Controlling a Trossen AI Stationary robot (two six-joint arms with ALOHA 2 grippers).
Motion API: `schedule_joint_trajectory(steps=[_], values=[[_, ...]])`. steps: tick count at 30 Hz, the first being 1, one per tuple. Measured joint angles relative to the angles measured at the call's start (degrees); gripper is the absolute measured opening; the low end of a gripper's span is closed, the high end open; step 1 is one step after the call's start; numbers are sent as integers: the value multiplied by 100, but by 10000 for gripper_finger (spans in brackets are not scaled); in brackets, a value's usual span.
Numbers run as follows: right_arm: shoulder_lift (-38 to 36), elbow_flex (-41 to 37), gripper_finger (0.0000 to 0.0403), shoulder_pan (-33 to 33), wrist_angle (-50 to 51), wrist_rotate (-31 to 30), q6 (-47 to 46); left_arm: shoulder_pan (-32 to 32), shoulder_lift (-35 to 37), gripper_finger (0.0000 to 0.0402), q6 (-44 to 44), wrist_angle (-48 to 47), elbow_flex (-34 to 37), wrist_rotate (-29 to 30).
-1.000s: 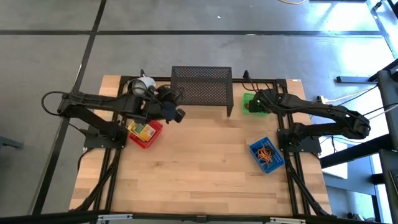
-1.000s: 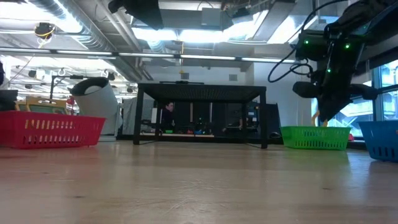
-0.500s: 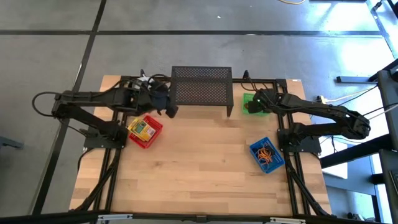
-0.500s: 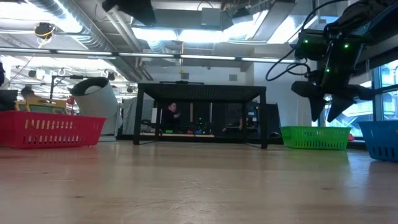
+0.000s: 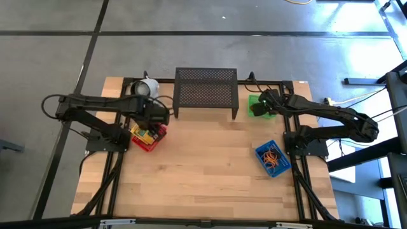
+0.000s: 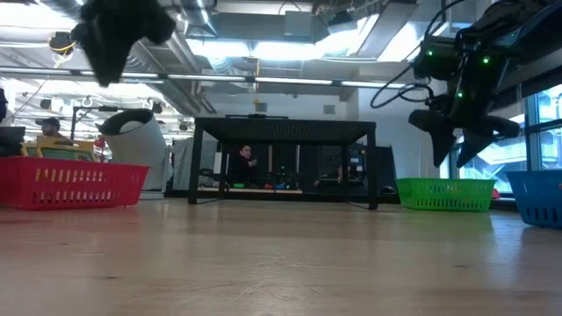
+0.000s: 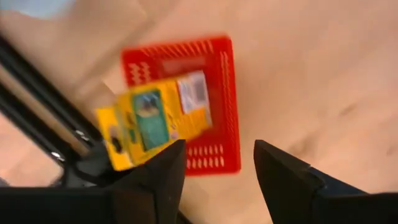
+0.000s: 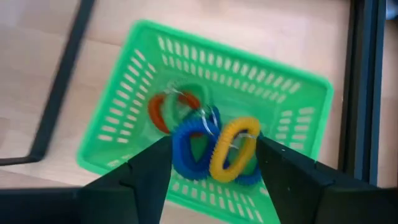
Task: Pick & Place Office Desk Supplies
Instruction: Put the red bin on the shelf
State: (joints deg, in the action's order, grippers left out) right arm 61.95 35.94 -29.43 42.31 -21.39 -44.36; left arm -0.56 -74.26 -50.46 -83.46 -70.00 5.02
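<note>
Red bin (image 7: 214,99), yellow printed packets (image 7: 155,121); green bin (image 8: 292,106), orange, blue, yellow loops (image 8: 205,146).

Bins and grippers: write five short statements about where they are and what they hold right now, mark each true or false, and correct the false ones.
1. The right gripper hangs over the green bin. True.
2. The green bin holds only yellow packets. False: it holds coiled loops in blue, yellow, orange and green.
3. The left gripper is open, with nothing between its fingers. True.
4. The yellow packets lie in the blue bin. False: they lie in the red bin.
5. The black mesh shelf stands at the near edge of the table. False: it stands at the far edge, between the two arms.
</note>
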Motion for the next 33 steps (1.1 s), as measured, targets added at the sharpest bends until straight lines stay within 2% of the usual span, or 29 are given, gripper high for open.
schedule_joint_trajectory(steps=[4, 13, 16, 21, 24, 33], values=[[0, 270, 230, 0, -12, -46, 474, 148, -2, 186, 664, 274, 642, -574], [0, 918, 229, -186, -257, -65, 1637, 704, 0, 169, 4313, 333, 1605, -734], [0, 1056, 229, -239, -270, -65, 1691, 853, 0, 164, 5211, 498, 1928, -758], [0, 1126, 229, -240, -270, -65, 1609, 914, 0, 161, 5654, 728, 2415, -576], [0, 1126, 229, -240, -270, -63, 1322, 907, 3, 161, 5784, 1056, 2386, -505], [0, 1126, 229, -240, -270, -197, 1021, 1017, 0, 159, 5724, 1644, 2568, -817]])
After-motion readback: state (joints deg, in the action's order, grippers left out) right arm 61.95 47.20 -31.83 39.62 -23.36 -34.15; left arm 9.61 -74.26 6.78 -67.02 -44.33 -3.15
